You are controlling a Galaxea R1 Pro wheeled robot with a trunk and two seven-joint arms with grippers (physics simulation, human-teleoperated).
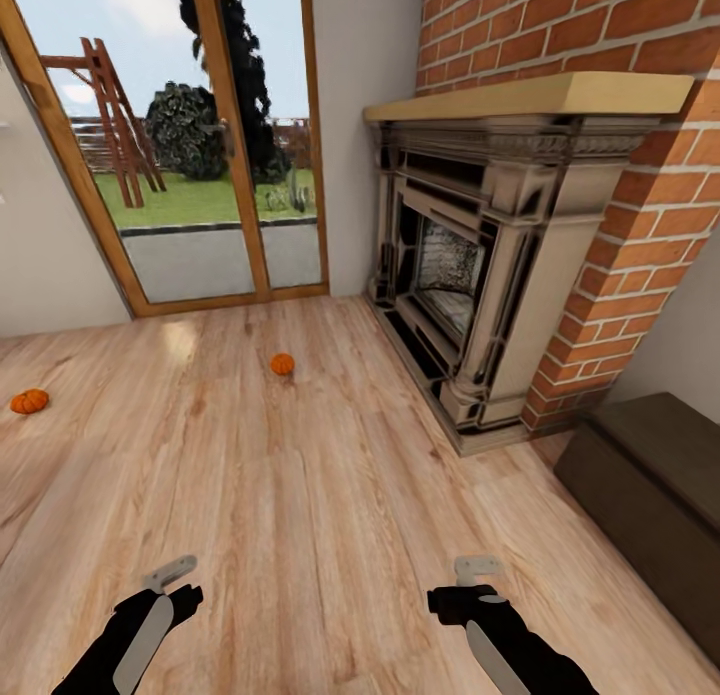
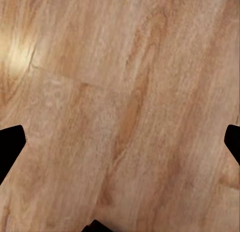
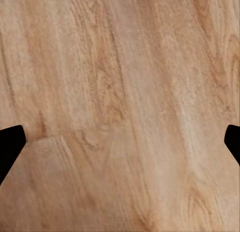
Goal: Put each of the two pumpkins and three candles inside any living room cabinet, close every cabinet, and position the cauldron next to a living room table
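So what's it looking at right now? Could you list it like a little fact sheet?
room: wooden floor, glass patio door
pumpkins: one mid-floor before the door; another farther toward the robot's left
fireplace: carved, in brick chimney, right of door
cabinet: dark brown, beside the brick, no drawer open
left gripper: open, empty
right gripper: open, empty

Orange pumpkins (image 1: 282,363); red-brick chimney (image 1: 570,25); dark brown cabinet (image 1: 650,495); pale wood-grain floor (image 1: 300,495).

Light wooden floor (image 2: 125,91) with slanting grain lies beneath the left gripper (image 2: 125,142) — its two dark fingertips (image 2: 10,144) sit at opposite edges, spread wide, nothing between them — a pale glare spot marks one corner.
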